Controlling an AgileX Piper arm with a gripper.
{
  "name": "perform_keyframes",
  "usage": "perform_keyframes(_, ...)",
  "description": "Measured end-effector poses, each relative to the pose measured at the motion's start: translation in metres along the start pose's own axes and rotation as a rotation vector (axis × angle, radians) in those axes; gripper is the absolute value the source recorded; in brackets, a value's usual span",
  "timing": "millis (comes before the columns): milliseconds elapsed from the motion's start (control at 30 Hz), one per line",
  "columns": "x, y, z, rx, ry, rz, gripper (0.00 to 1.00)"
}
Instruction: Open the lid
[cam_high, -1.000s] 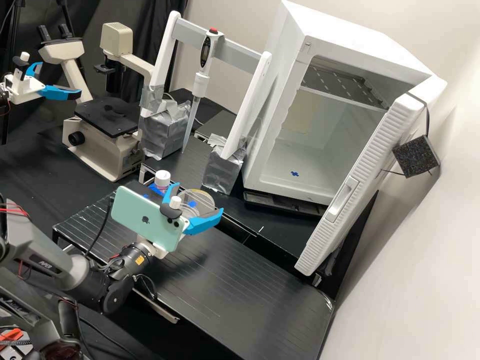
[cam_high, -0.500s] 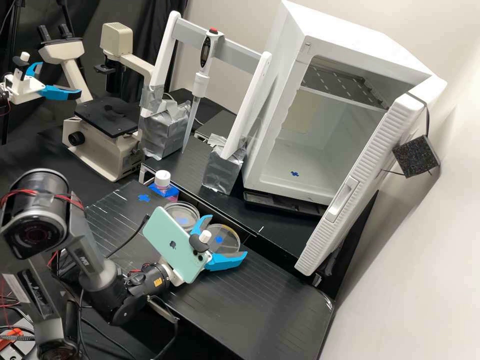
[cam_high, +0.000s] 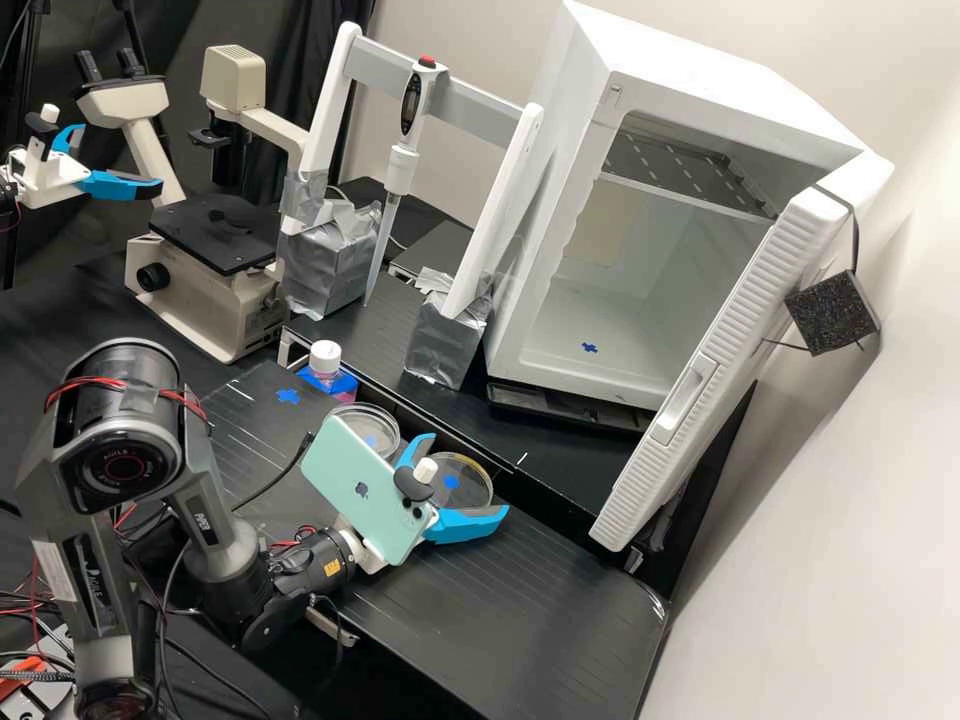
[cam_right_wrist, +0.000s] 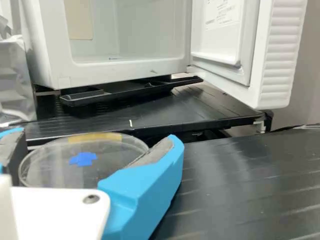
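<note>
Gripper (cam_high: 466, 476) fingers are apart, one on either side of the clear round dish (cam_high: 468, 493). Can't tell if either touches it. Dish sits on the desk (cam_high: 540, 590), close to the far edge. My own finger and white mount hide its near side in the wrist view; the other finger is cut off by that view's edge. Can't make out the seam between lid and base. Blue mark (cam_right_wrist: 83, 159) and a yellowish strip (cam_right_wrist: 95, 136) at the rim read fine. Phone (cam_high: 350, 485) blocks my palm in the high view and covers part of a second dish (cam_high: 385, 418), near the first. Dark gap just past the desk edge, then the surface under the open white cabinet (cam_high: 560, 110). Bare desk runs out beside the finger nearer the cabinet door (cam_high: 740, 350).
</note>
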Motion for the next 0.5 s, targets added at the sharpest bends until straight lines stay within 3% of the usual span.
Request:
perform_keyframes(200,-0.001,0.000,0.000,0.007,-0.016,0.020,1.00)
perform_keyframes(333,-0.006,0.001,-0.003,-0.005,-0.023,0.019,1.00)
perform_keyframes(500,-0.017,0.006,-0.017,0.006,0.012,0.057,1.00)
